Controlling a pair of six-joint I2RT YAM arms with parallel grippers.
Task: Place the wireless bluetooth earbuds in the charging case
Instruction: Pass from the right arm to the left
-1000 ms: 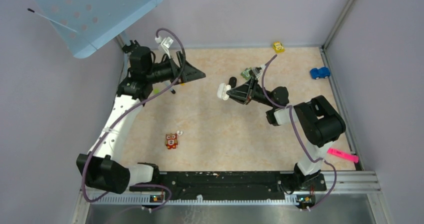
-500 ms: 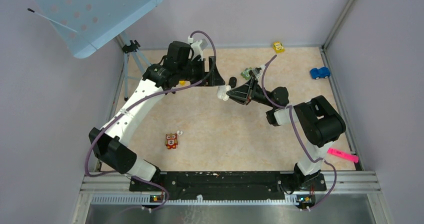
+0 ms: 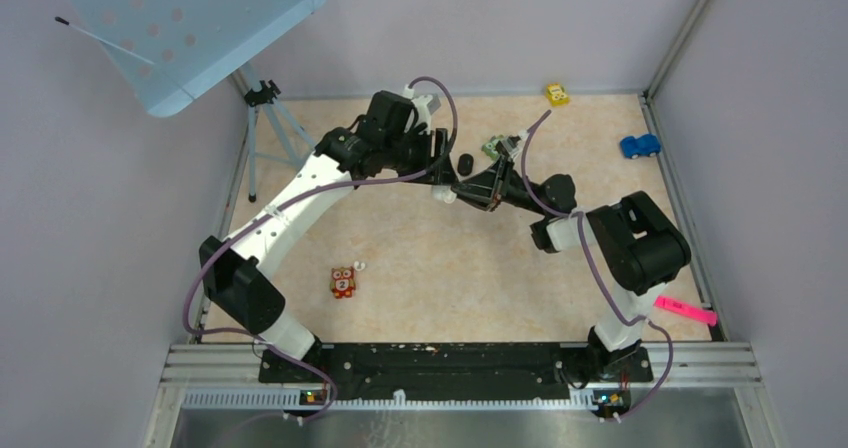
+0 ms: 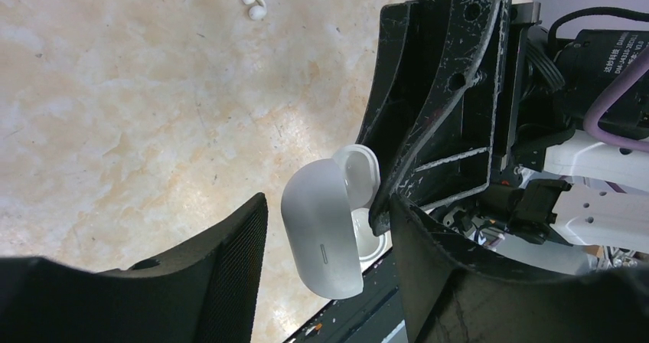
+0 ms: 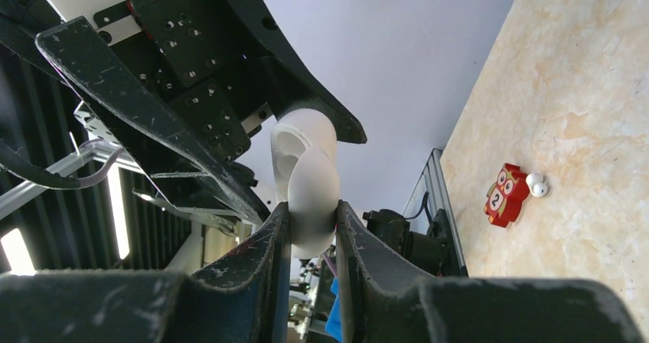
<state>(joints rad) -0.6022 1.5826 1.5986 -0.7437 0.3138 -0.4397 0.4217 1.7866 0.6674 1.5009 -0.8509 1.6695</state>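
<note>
My right gripper (image 3: 452, 190) (image 5: 312, 213) is shut on the white charging case (image 5: 310, 182), held above the table with its lid open. The case also shows in the left wrist view (image 4: 321, 236). My left gripper (image 3: 440, 173) (image 4: 325, 205) is open, its jaws on either side of the case, and nothing is held between them. Two white earbuds (image 3: 359, 265) lie on the table beside a red owl figure (image 3: 342, 282); they also show in both wrist views (image 4: 252, 4) (image 5: 536, 184). A small black oval object lies behind the grippers.
A yellow toy car (image 3: 557, 94) and a blue toy car (image 3: 639, 146) sit at the back right. A small green item (image 3: 492, 147) lies near the right arm. A pink marker (image 3: 686, 310) lies at the right edge. A tripod (image 3: 262, 108) stands at the back left.
My left arm has swung from the back left to the right, bringing its open gripper down around the case. My right gripper has kept hold of the case, almost still.
</note>
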